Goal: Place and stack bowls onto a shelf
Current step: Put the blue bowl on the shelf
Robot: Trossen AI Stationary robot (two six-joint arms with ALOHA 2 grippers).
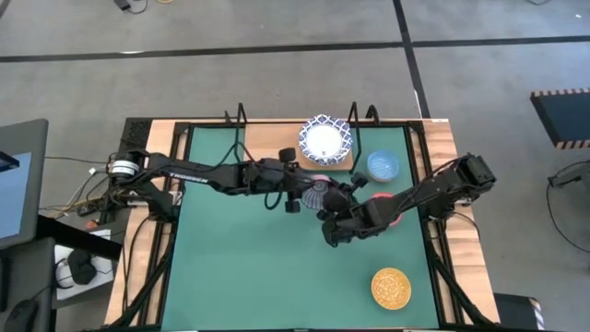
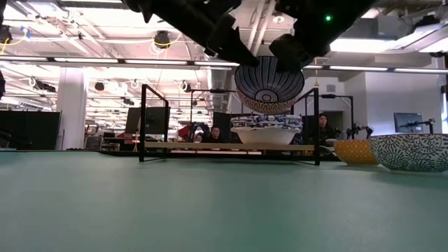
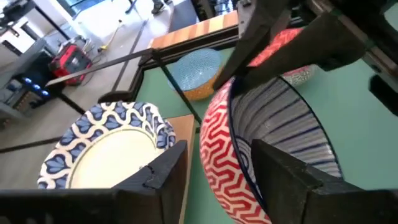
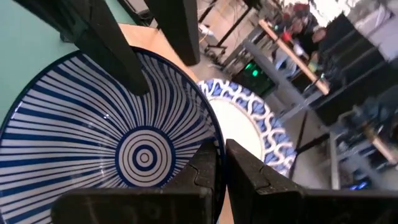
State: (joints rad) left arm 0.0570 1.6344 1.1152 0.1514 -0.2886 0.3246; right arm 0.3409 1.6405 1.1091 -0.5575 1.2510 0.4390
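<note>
Mid-frame above the green mat, the right gripper pinches the red bowl's rim; the left gripper straddles it loosely. The shelf sits upper centre, workshop behind.

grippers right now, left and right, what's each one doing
left gripper: fingers either side of the red bowl rim, not clamped; cannot tell if open or gripping.
right gripper: shut on the same red bowl's rim, holding it in the air.
</note>
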